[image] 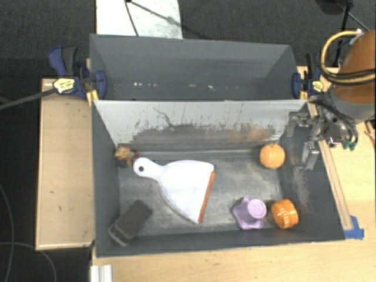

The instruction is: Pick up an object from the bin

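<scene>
My gripper [309, 151] hangs over the bin's right wall, above the floor. An orange ball [272, 156] lies just to its left by the back wall, apart from it. Further forward, near the front right corner, an orange ridged piece [285, 214] lies beside a small purple bottle-like thing [249, 212]. Nothing shows held by the gripper.
A white dustpan [183, 188] with an orange edge lies in the middle of the floor, handle pointing left. A black block [130, 222] sits in the front left corner. A small brownish thing [124, 154] rests at the back left. The arm enters from the right.
</scene>
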Available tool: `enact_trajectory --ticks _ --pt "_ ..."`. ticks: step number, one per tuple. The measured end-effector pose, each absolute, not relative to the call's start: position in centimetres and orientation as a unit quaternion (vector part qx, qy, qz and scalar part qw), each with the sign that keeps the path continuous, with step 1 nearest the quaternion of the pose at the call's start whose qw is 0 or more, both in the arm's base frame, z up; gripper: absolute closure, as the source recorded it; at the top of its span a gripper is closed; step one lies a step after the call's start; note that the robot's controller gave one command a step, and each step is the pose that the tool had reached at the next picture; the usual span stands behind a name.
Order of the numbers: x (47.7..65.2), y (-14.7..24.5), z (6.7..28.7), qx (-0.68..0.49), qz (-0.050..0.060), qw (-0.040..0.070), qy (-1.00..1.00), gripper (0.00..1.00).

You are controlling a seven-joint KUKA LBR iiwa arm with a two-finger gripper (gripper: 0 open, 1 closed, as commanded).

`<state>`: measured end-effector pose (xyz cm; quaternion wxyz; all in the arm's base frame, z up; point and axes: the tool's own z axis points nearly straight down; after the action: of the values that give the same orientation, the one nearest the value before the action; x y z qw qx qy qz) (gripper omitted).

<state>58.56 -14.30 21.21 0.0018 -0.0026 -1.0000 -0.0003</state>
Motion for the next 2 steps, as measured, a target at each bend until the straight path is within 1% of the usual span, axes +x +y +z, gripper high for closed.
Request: enact_trajectory --ticks 1,2 --pt "58.7 -14.2 21.7 0.0 0.001 -0.002 -1.0 0.0" --pt "57.6 -14.6 15.4 0.066 0.001 -0.003 -0.998 0.0"
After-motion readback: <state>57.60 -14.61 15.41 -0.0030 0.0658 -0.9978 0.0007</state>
